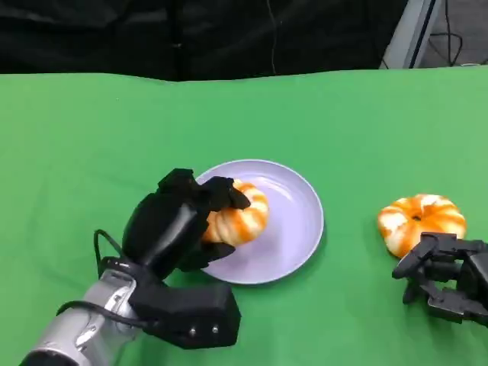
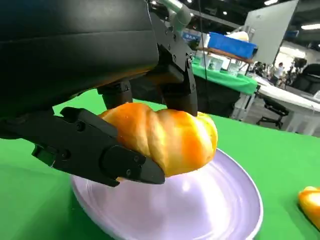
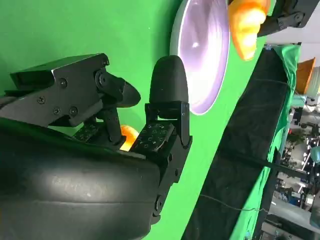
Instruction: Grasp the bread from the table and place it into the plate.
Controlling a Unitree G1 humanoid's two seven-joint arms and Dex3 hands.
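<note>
Clearly the left hand has its fingers wrapped around the bread, holding it over the near-left part of the lilac plate; the left wrist view suggests the bread sits just above the plate's surface, though I cannot tell whether it touches. That grip looks kept on purpose, so the bread can be set down inside the rim rather than dropped. The hand covers the bread's near side, so its full shape is hidden. Further right on the green tabletop lies a second bread, just beyond the right hand, which holds nothing, its fingers loosely curled and apart near the tabletop's right edge.
</note>
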